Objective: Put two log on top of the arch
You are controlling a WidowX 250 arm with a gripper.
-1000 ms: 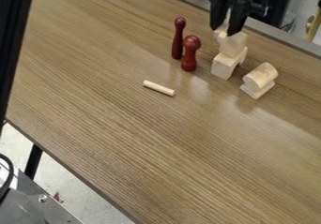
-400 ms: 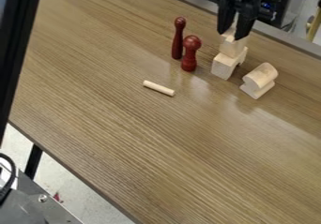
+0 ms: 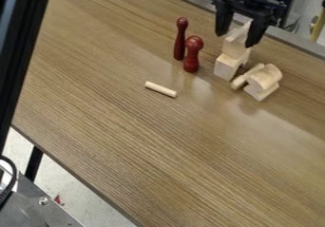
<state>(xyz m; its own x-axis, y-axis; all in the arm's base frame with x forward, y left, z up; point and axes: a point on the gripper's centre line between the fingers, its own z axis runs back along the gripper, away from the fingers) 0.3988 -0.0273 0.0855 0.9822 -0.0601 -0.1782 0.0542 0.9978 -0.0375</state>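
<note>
Toward the left of the counter [image 3: 95, 107], one small log [image 3: 160, 89] is seen lying flat, well apart from the blocks. Next come a slim red pin [image 3: 180, 43] and a stouter red pin [image 3: 192, 57], both upright. The arch [image 3: 225, 68] is topped by a pale block [image 3: 234, 44], over which the tool [image 3: 234, 40] is held wide and empty. Farther right, the second log [image 3: 239, 82] is propped against the curved block at the far right, below the tool and slightly rightward, its long axis slanting up to the right; for regrasping, a lowered, turned tool would probably be needed.
</note>
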